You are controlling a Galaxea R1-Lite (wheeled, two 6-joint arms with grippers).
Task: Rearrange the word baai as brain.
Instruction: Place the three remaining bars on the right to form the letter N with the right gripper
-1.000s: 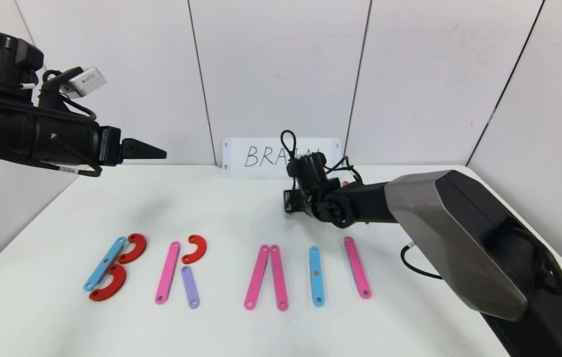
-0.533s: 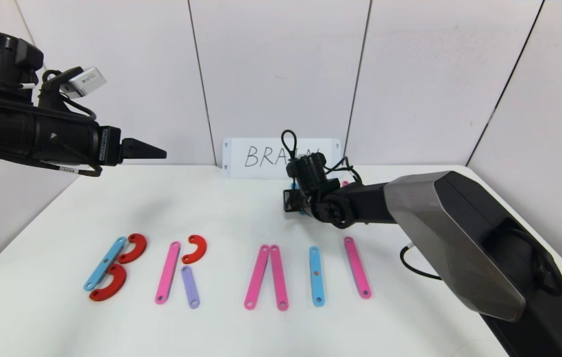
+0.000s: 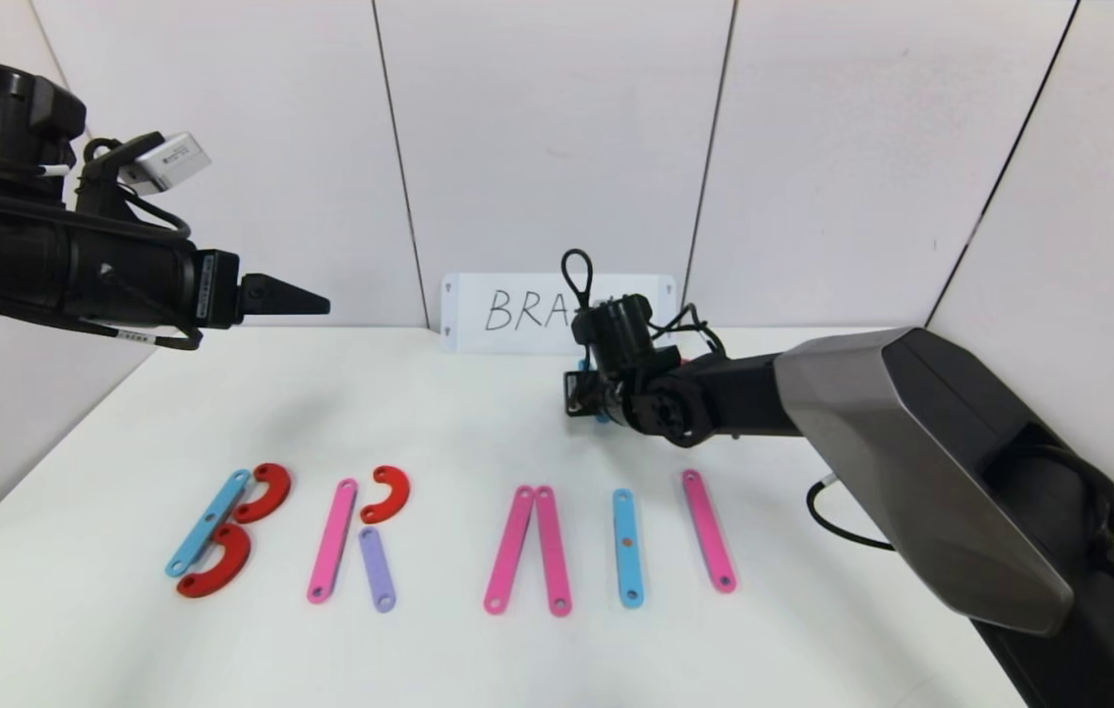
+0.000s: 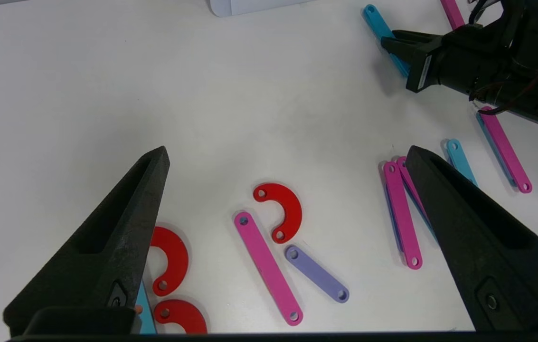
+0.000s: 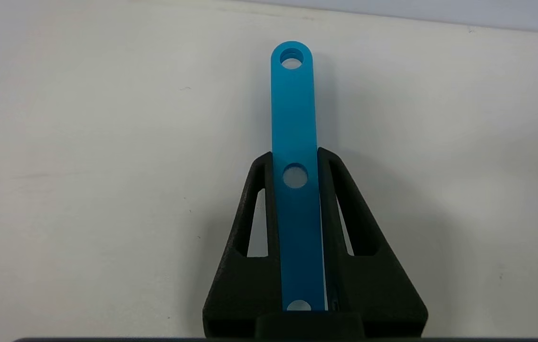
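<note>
White wall panels stand behind a white table (image 3: 439, 393), and a white card (image 3: 517, 310) with thin handwritten letters leans against the wall at the table's far edge.

Along the near part of the table lies the word (image 3: 448, 536), built of flat pieces. From the robot's left it starts with a blue bar (image 3: 207, 521) that has two red crescents (image 3: 262, 492) touching its right side, one above the other. Next comes a pink bar (image 3: 332, 541) with a red crescent (image 3: 386, 494) at its top right and a short purple bar (image 3: 377, 568) below that crescent. Farther right, two pink bars (image 3: 529, 549) meet at their tops and spread apart toward the near edge. Beside them lies an upright blue bar (image 3: 626, 547), and right of that a single pink bar (image 3: 709, 529), slightly slanted.

Beyond the word, toward the card, the right gripper (image 5: 296, 159) is low over the table. Its fingers are closed on another blue bar (image 5: 295, 123), which runs lengthwise between them and sticks out past the tips. In the left wrist view this bar (image 4: 379, 24) shows ahead of the right gripper, with another pink piece (image 4: 451, 12) near it at the far edge.

Raised at the far left, well clear of the pieces, the left gripper (image 4: 287, 156) hangs with its fingers spread wide and nothing between them.
</note>
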